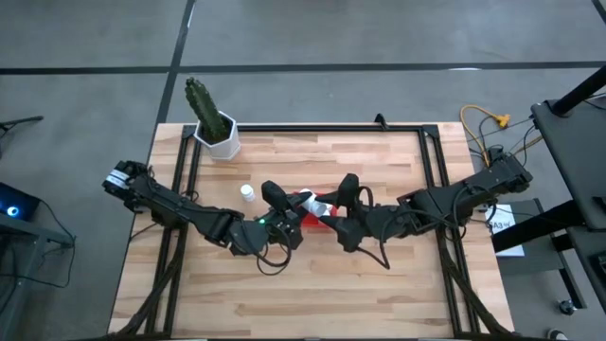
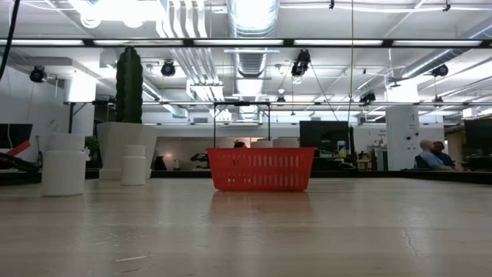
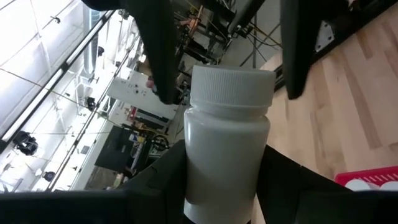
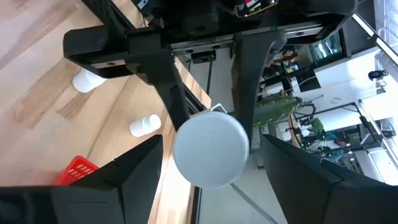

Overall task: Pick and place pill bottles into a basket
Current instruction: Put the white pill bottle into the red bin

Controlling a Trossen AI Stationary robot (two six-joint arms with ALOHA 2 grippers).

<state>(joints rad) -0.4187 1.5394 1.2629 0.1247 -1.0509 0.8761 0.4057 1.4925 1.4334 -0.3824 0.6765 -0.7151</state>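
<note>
White held bottle point(image 3: 227, 130) sits clamped in the left end effector point(image 3: 221, 174), fingers pressed on both sides of its body, cap pointing away from the wrist. Both arms meet above the middle of the desk point(image 1: 379, 284), over the red basket point(image 1: 311, 220)

Right end effector point(image 4: 211, 162) faces the left one head-on. Its fingers stand apart on either side of the bottle's cap end, with a gap showing on each side, so no contact yet. Judged: this looks like a hand-over or a re-grip between the two arms rather than a straight drop, which would explain why the bottle is held up in the air and lying sideways

Basket is just below and beside the left end effector; its red corner and white caps already inside show in the left wrist view. So some bottles are judged to be placed, others not

Loose bottle point(image 1: 246, 192) stands on the desk, near the left end effector on its outer side, apart from the basket. Right wrist view shows two loose bottles on the wood beyond the left arm. Low view shows nothing of either end effector, only the basket and bottles standing

Cactus pot point(image 1: 220, 137) sits at the far corner, well apart from both, not part of the job
</note>
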